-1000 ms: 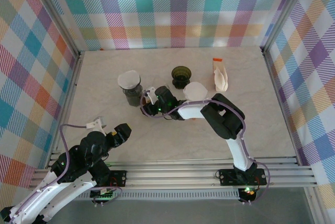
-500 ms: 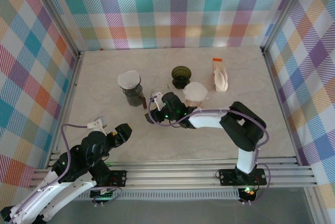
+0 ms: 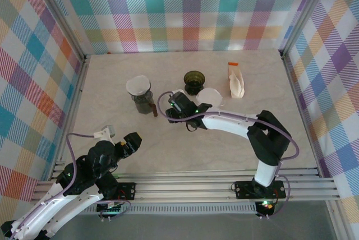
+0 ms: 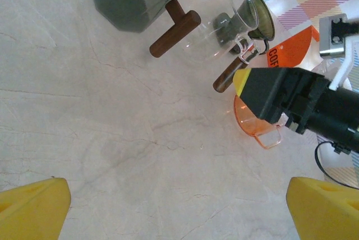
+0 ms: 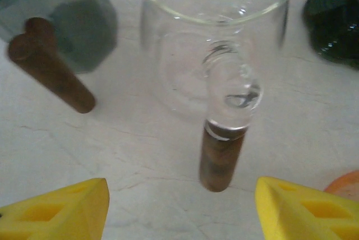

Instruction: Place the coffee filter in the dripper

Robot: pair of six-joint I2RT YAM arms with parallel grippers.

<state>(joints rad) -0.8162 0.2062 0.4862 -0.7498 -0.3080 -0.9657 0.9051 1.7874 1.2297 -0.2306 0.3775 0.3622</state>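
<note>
Now the right arm stretches leftward, its hand wide and empty before the glass dripper

Left arm was folded up tight by its base at the bottom left. The left claw was aimed up and to the right, jaws spread about as wide as they go, with nothing between the yellow pads. Right arm was stretched way out, elbow bent off on the right and forearm sweeping left toward the middle. Right claw had its jaws apart too, yellow fingertips sitting in both lower corners of its wrist view, gripping nothing. The two claws were well apart.
</note>
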